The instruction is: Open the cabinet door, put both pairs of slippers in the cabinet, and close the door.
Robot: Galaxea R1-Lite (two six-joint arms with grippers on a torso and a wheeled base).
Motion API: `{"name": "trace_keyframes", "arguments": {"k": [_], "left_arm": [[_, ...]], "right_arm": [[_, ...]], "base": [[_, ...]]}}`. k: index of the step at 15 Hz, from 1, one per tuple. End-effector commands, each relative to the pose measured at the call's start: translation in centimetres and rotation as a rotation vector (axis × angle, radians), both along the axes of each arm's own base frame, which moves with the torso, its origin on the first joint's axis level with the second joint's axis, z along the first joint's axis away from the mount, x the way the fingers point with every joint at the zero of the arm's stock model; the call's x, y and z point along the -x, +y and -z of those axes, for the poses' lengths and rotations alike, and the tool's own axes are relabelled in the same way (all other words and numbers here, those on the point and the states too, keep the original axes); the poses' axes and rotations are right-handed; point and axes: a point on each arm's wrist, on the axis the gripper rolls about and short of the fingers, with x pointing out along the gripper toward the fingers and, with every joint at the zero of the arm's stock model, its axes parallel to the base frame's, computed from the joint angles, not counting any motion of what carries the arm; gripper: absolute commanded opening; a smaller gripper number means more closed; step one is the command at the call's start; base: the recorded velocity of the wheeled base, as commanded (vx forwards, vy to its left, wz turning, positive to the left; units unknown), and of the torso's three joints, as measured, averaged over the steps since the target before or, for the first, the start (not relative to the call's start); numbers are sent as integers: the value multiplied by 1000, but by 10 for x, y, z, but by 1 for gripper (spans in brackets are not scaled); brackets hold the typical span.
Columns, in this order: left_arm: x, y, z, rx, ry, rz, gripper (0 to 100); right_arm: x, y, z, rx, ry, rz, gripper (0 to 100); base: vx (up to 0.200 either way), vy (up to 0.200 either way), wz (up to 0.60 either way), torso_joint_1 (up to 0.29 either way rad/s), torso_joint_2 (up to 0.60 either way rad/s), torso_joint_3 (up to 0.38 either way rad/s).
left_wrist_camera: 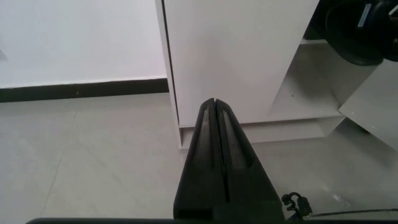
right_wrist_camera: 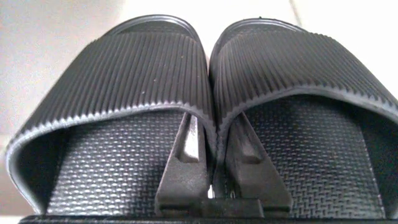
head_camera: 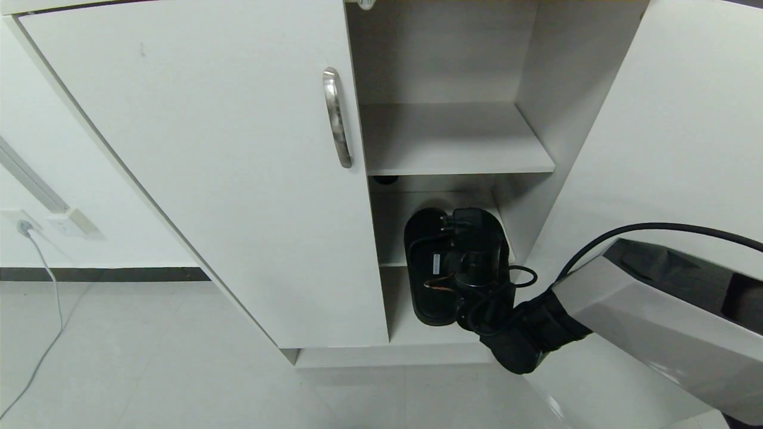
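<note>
Slippers (right_wrist_camera: 137,68) in right tool (right_wrist_camera: 214,140), inside cabinet (head_camera: 453,140)

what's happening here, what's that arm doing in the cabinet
The right gripper is shut on a pair of black slippers, pinching the inner edges of the two straps together. It holds them in the lower compartment of the cabinet, under the shelf. The right-hand door is open and the left-hand door is closed. The left gripper is shut and hangs over the floor in front of the cabinet.

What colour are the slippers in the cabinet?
Black slippers, with ribbed straps and bumpy insoles. The right wrist view shows them best.
</note>
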Motion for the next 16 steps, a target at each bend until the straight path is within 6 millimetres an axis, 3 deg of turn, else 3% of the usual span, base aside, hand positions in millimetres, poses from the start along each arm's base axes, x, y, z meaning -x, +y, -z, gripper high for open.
{"name": "trace_keyframes", "arguments": {"k": [1, 9, 16], "left_arm": [[0, 0, 0, 0, 1, 0, 0], [0, 0, 0, 9, 1, -17, 0], [0, 1, 0, 14, 1, -44, 0]], "right_arm": [[-24, 3, -1, -11, -12, 28, 0], [-79, 6, -17, -34, -50, 36, 0], [-97, 5, -22, -25, -38, 40, 0]], "base": [[0, 0, 0, 0, 0, 0], [0, 0, 0, 0, 0, 0], [0, 0, 0, 0, 0, 0]]}}
